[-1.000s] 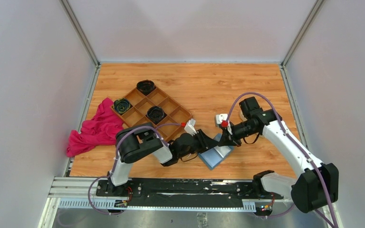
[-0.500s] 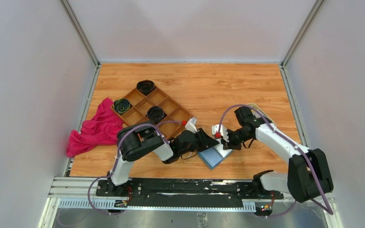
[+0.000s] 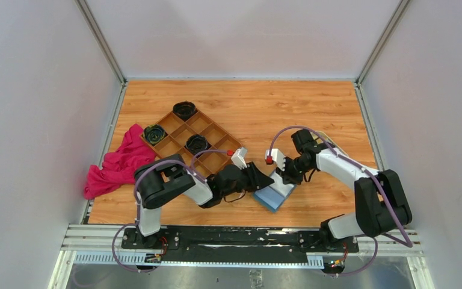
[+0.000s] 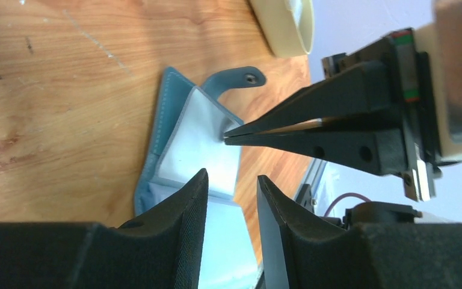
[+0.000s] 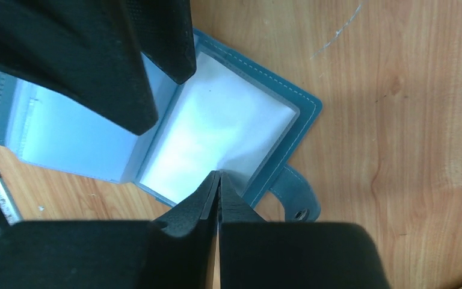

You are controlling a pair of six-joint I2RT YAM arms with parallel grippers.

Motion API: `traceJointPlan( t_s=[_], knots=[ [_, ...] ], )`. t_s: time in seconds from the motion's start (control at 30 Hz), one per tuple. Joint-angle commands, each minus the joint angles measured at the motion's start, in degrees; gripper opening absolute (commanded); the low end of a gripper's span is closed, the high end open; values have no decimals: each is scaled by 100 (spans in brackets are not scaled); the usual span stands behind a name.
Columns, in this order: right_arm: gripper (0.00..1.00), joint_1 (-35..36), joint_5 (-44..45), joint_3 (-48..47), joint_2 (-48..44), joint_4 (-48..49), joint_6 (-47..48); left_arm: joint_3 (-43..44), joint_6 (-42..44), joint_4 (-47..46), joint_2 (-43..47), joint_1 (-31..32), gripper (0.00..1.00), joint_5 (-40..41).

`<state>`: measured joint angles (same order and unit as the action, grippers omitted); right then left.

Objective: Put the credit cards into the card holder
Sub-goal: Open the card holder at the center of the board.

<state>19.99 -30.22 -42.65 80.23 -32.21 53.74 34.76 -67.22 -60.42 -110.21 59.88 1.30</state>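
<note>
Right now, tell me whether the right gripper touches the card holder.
Touching. Left wrist view: right gripper tips press on the white face of the card holder.

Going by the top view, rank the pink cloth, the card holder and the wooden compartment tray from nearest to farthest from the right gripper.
1. card holder: directly under the right gripper, at the front.
2. wooden compartment tray: off to the left and farther back.
3. pink cloth: farthest, at the far left, beyond the tray.
</note>
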Motion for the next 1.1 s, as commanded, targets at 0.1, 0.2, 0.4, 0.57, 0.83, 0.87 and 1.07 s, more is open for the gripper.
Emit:
traceJointPlan(
  t_s=[0.1, 0.2, 0.4, 0.57, 0.83, 0.87, 1.07],
  knots=[
    [5, 67, -910, -460, -96, -891, -80, -439, 673, 90, 814, -20, 39, -77],
    [6, 67, -1288, -489, -220, -1111, 124, -577, 821, 214, 1072, -11, 39, -86],
    [9, 161, -1827, -405, -389, -1391, 550, -877, 895, 300, 1385, 109, 39, -86],
    [10, 370, -1714, -393, -250, -1374, 562, -954, 863, 530, 1442, 425, 39, 19],
    [10, 608, -923, -388, 102, -975, 58, -791, 890, 1437, 1445, 931, 39, 518],
    [10, 621, -884, -392, 186, -980, 32, -750, 882, 1572, 1420, 978, 39, 579],
    [10, 872, -647, -484, 720, -1085, -67, -636, 760, 2236, 1285, 1000, 40, 948]
  ],
)
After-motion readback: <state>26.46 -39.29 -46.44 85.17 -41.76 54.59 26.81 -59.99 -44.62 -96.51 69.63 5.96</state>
